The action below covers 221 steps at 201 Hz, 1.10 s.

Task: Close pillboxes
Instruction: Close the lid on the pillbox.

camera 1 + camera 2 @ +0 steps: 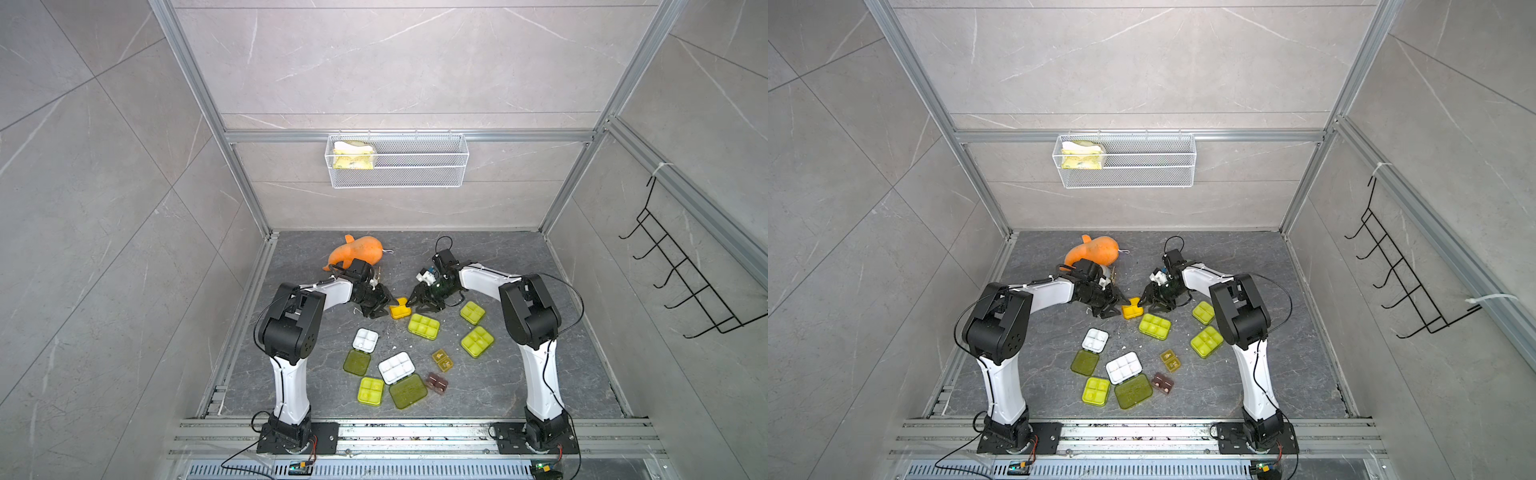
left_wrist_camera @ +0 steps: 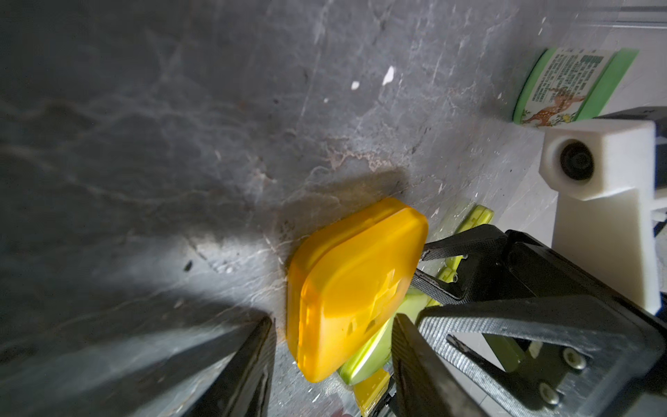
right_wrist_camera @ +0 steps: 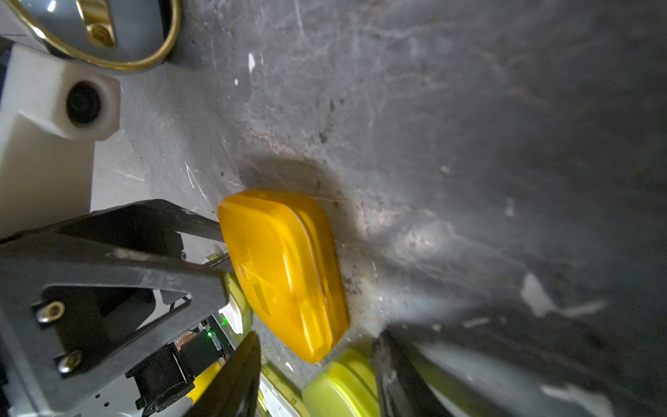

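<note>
The amber-yellow pillbox [image 1: 400,307] is seen lying on the grey tabletop [image 1: 490,399], towards its far middle, with the left gripper [image 2: 332,321] and the right gripper [image 3: 317,337] set at opposite ends of it. Both pairs of jaws are held partly apart and nothing is clasped; the fingertips are only brought up against the box. Whether its lid is fully latched cannot be told. If the box is pinched endwise, it could be tipped or shot sideways into the yellow-green six-cell pillbox [image 1: 423,326] just beside it, with the lid unsnapped, since no downward press would be applied.
</note>
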### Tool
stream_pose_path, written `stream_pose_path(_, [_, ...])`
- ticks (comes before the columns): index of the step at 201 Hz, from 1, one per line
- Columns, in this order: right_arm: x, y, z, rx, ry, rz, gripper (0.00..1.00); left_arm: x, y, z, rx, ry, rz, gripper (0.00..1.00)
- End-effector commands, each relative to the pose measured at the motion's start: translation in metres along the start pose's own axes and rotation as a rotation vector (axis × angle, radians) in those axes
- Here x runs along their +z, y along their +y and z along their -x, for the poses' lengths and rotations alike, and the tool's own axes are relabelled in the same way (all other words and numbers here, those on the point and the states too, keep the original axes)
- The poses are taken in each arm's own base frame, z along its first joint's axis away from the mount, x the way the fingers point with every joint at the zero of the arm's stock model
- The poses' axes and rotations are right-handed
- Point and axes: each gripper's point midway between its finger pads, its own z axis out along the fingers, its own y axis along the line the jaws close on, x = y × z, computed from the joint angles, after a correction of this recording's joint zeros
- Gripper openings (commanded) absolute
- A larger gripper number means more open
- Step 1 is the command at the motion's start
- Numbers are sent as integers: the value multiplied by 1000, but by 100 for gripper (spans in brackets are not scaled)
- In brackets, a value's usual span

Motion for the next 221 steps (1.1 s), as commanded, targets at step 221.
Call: stream_pose_path(221, [15, -38, -4, 36, 45, -227, 28, 13, -2, 10, 0, 26, -22, 46])
